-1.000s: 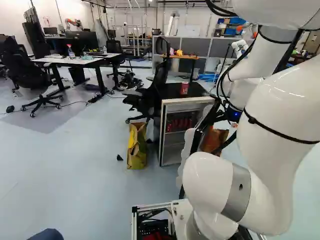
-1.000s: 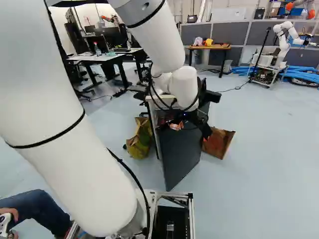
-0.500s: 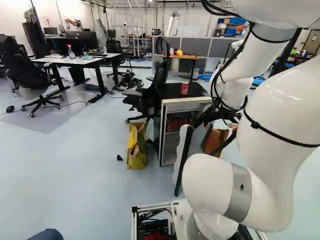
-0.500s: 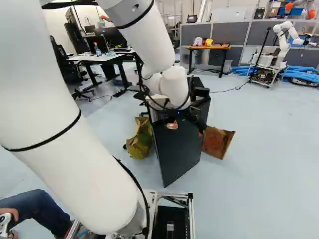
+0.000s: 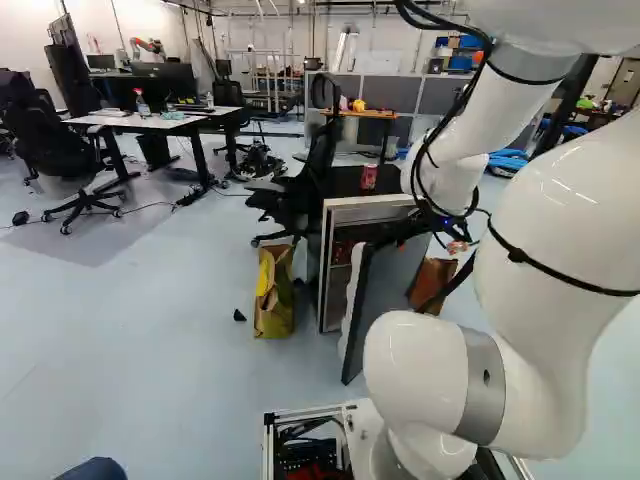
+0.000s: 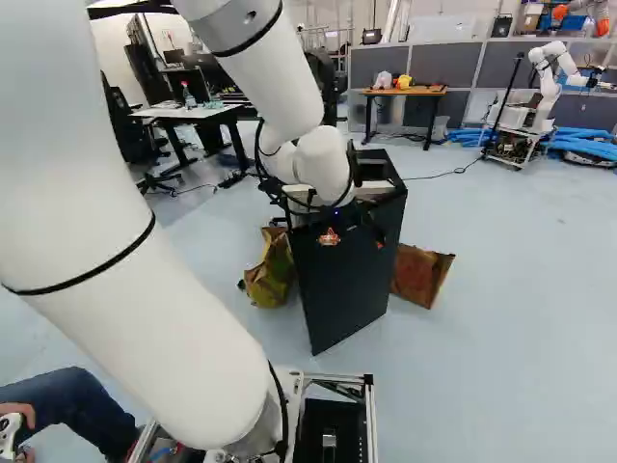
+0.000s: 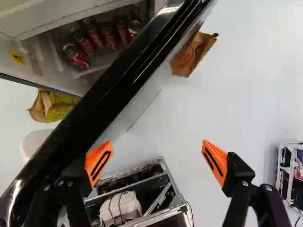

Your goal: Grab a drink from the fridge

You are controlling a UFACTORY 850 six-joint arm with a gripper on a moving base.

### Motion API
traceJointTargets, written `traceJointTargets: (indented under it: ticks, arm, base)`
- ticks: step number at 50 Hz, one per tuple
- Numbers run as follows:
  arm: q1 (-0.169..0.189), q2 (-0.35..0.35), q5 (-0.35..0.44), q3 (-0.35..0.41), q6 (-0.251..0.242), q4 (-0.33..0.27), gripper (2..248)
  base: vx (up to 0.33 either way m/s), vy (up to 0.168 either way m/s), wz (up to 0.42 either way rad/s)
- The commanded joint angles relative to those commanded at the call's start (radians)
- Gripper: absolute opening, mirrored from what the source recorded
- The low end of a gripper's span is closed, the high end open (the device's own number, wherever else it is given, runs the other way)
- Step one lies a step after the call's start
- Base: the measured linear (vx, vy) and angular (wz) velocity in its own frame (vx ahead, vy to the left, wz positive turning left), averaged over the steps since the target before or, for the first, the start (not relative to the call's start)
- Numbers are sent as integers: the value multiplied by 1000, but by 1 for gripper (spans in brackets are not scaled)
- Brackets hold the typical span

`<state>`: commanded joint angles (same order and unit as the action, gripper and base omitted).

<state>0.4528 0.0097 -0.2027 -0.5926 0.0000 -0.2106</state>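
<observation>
Red metal drink cans [image 7: 109, 39] sit inside the boxy black-and-white fridge [image 5: 378, 208].
Its flat black door [image 5: 388, 285] stands open, the orange-padded black fingers [image 7: 215, 161] spread wide near the door's edge.

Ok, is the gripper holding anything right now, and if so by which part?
Nothing. The gripper is open, fingers wide apart; one is beside the fridge door's edge, but the door isn't gripped.
</observation>
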Motion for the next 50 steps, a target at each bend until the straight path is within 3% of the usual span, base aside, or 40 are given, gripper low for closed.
traceJointTargets:
  ticks: [26, 50]
  arm:
    - [-86, -11, 106, -11, 0, -61, 247]
    - [-155, -31, 110, -32, 0, -65, 247]
  base:
    - [0, 0, 0]
    - [0, 0, 0]
